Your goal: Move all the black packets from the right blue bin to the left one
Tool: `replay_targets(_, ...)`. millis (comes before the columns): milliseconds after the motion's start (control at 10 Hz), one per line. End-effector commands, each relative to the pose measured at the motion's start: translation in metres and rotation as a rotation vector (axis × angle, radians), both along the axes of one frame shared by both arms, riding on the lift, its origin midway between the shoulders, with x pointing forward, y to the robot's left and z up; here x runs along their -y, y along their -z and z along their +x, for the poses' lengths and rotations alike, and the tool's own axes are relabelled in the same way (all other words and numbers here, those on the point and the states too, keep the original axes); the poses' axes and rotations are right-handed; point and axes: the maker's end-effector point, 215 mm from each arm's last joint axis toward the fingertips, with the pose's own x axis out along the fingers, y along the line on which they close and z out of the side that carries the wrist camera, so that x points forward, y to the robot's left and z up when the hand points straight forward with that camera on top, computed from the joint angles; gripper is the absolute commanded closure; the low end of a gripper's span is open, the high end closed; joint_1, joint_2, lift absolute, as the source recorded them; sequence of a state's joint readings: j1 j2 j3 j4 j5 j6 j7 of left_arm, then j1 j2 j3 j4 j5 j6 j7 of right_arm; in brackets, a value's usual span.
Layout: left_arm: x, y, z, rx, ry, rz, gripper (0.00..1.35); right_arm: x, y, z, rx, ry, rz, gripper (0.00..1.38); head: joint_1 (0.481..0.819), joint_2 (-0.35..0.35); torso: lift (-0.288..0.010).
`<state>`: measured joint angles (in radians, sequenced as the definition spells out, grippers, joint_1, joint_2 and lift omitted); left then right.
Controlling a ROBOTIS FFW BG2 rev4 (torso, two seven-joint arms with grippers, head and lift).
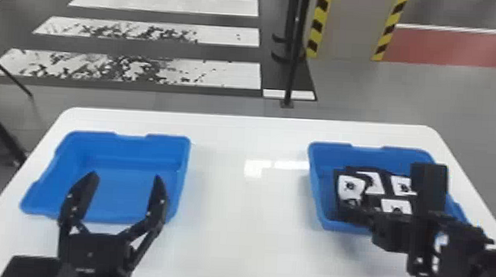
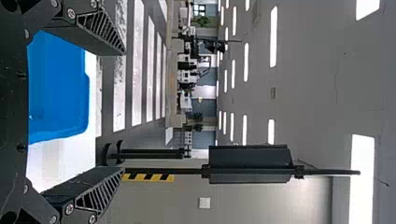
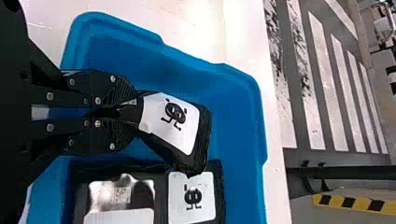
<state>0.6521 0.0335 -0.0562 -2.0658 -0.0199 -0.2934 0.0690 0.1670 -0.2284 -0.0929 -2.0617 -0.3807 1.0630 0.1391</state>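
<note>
Right gripper (image 1: 352, 213) clamped on a black packet (image 3: 173, 123) inside the right blue bin (image 1: 327, 146).
White-labelled and crinkly, it's pinched at one end; other black packets (image 3: 191, 198) lie beside it, partly behind the right arm, too overlapped to count. The left gripper (image 1: 124, 176), ribbed fingers apart, hangs by the smooth left bin (image 1: 170, 137).

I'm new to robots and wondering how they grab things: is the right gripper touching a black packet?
Touching. The right wrist view shows the right gripper with its fingers closed on one end of a black packet.
</note>
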Motion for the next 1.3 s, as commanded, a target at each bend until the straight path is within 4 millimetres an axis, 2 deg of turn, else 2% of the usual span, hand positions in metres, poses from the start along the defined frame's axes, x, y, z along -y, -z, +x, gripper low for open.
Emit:
replay_targets(0,-0.001,-0.001,0.000,0.003,-0.003,0.000,0.16,0.008,-0.036,0.009,0.106,0.015,-0.033,1.12,0.695,-0.026,-0.140)
replay_targets(100,0.000,0.000,0.000,0.003,0.000,0.000,0.16,0.007,-0.058,0.019,0.174,0.011,-0.034,1.12,0.695,-0.030,-0.140)
replay_targets(300,0.000,-0.002,0.001,0.006,0.001,-0.018,0.16,-0.014,-0.106,0.045,0.355,-0.097,0.057,1.12,0.695,-0.026,-0.140)
replay_targets(400,0.003,-0.005,0.002,0.014,0.007,-0.020,0.16,-0.039,-0.117,0.054,0.416,-0.190,0.159,1.12,0.695,-0.004,-0.140)
replay_targets(500,0.003,-0.007,0.006,0.013,0.016,-0.038,0.16,-0.077,-0.130,0.050,0.461,-0.298,0.239,1.12,0.695,0.007,-0.140)
replay_targets(600,0.002,-0.012,0.011,0.003,0.030,-0.054,0.16,-0.112,-0.134,0.042,0.481,-0.406,0.315,1.12,0.695,0.038,-0.140)
replay_targets(700,0.002,-0.016,0.016,-0.042,0.037,-0.066,0.16,-0.147,-0.128,0.028,0.464,-0.504,0.401,1.12,0.695,0.080,-0.140)
replay_targets(800,0.007,-0.023,0.023,-0.089,0.062,-0.097,0.16,-0.177,-0.109,0.007,0.387,-0.574,0.473,1.12,0.695,0.125,-0.140)
replay_targets(1000,0.038,-0.019,0.048,-0.186,0.217,-0.250,0.17,-0.214,-0.096,-0.022,0.324,-0.654,0.522,1.12,0.695,0.186,-0.140)
replay_targets(1200,0.061,-0.023,0.055,-0.216,0.320,-0.341,0.17,-0.240,-0.098,-0.032,0.309,-0.714,0.531,1.12,0.695,0.190,-0.140)
